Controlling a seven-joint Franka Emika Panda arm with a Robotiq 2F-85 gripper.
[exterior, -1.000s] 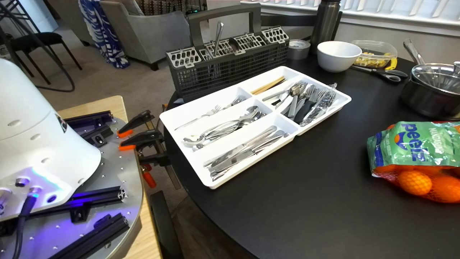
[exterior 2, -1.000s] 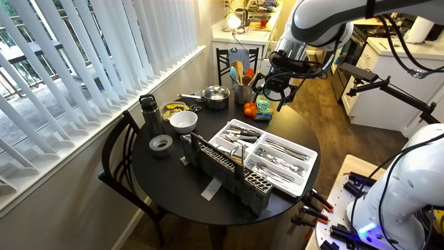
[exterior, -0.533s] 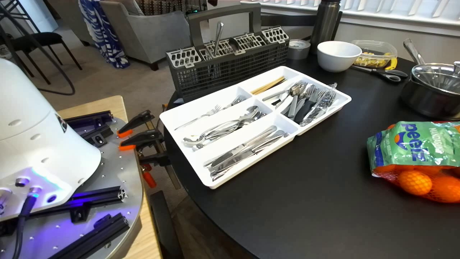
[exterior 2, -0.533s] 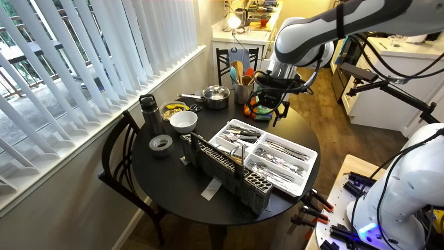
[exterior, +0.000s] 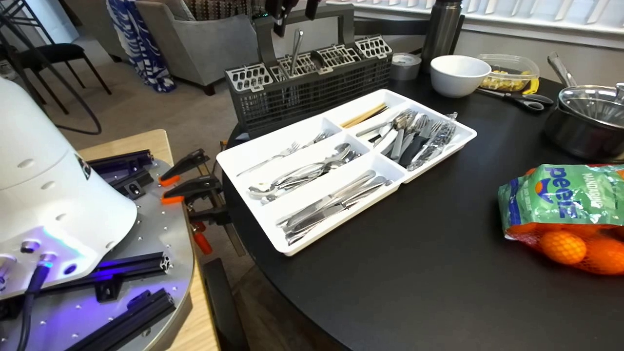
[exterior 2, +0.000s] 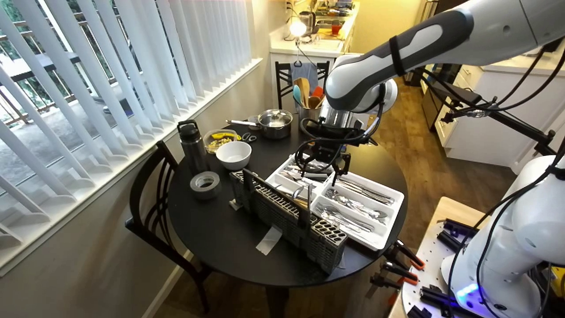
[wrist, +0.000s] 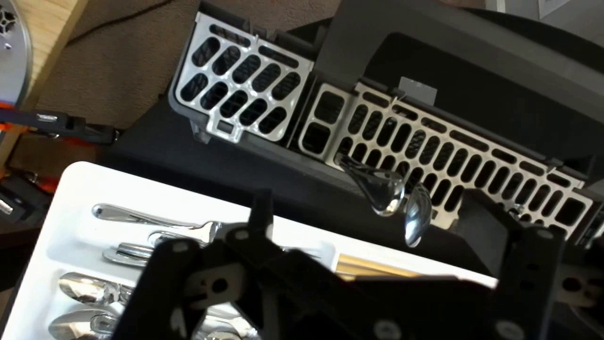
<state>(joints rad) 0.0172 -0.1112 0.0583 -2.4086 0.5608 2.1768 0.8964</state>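
My gripper (wrist: 373, 211) is open and empty, its two fingers wide apart in the wrist view. It hangs above the basket and tray in an exterior view (exterior 2: 320, 174), and its fingertips show at the top edge in an exterior view (exterior: 295, 22). Between the fingers in the wrist view, a shiny spoon-shaped end (wrist: 417, 215) and a second metal utensil (wrist: 377, 189) stick up from the grey cutlery basket (wrist: 240, 85). The white divided tray (wrist: 155, 186) lies beside the basket, with forks, spoons (wrist: 87, 288), knives (exterior: 331, 204) and wooden chopsticks (exterior: 364, 116) in its compartments.
The basket's tall handle (exterior: 304, 15) rises above its lids. A white bowl (exterior: 458, 73), tape roll (exterior: 404, 66), steel bottle (exterior: 440, 39), lidded pot (exterior 2: 276, 123) and mandarin bag (exterior: 565, 195) stand on the round black table (exterior: 438, 273). Clamps (exterior: 195, 187) are at the robot's stand.
The arm has swung from above the mandarin bag toward the tray and basket and come lower. The gripper has entered the top of an exterior view. The table things have not moved.
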